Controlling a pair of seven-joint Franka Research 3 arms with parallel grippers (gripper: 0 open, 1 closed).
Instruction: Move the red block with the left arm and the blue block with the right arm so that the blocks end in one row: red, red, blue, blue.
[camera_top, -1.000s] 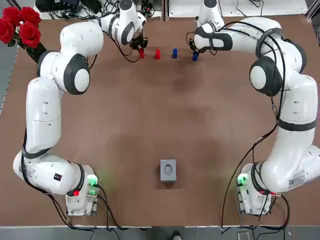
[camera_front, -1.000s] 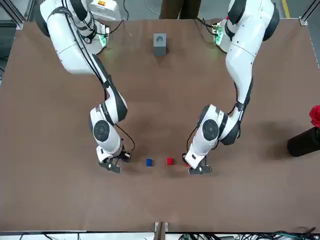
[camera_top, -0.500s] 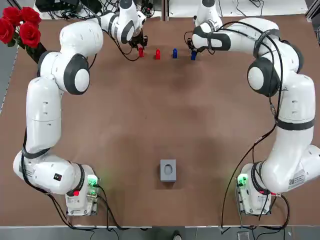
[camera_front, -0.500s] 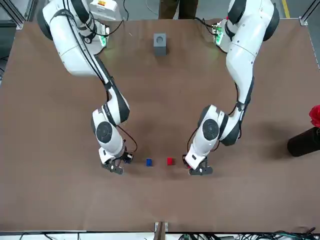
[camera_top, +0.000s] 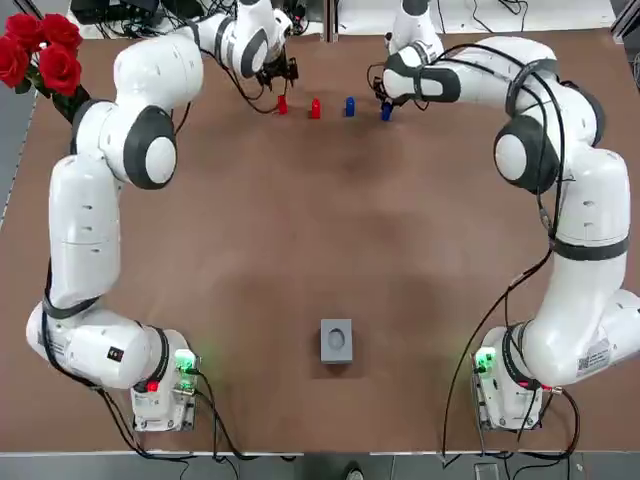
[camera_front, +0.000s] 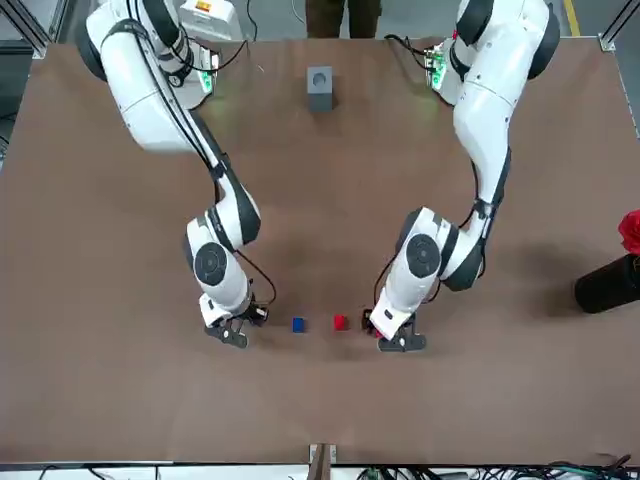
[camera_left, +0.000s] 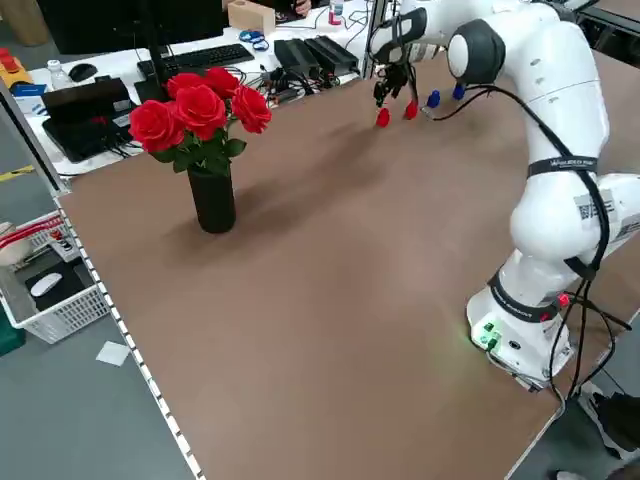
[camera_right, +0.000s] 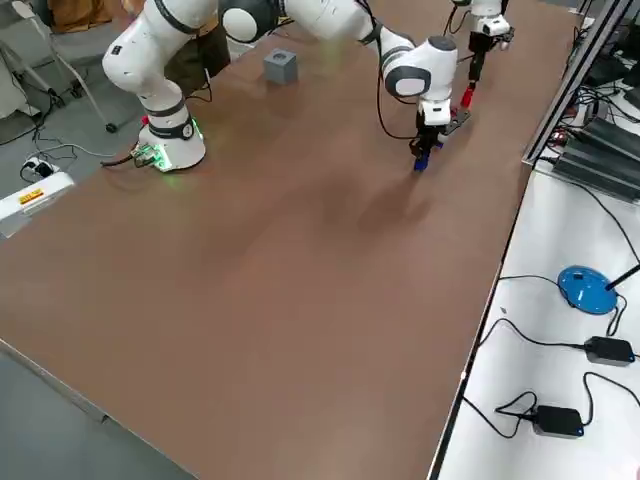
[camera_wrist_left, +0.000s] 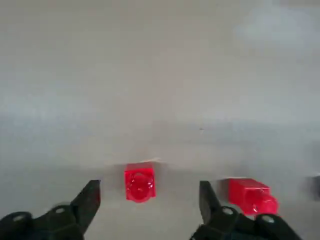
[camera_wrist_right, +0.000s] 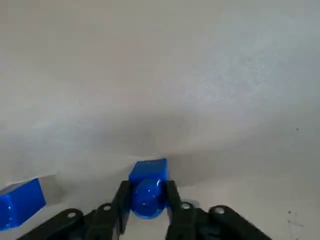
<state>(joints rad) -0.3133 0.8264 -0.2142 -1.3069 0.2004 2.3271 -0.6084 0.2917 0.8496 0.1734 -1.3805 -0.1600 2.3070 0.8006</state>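
Gripping a blue block (camera_wrist_right: 149, 172) with clenched fingers (camera_wrist_right: 173, 202), the right gripper (camera_wrist_right: 146, 199) holds it at the right end of a row on the brown worktop (camera_top: 330, 220), well beyond the grey cube (camera_top: 337, 340). Leftward come a second blue block (camera_top: 349, 105), a red block (camera_top: 315, 108) and an end red block (camera_wrist_left: 140, 184), glossy and round-studded, lying between the left gripper's (camera_top: 283, 74) released fingers (camera_wrist_left: 90, 197). Far left of the cube, a black vase (camera_left: 212, 198) holds red roses (camera_left: 200, 110).
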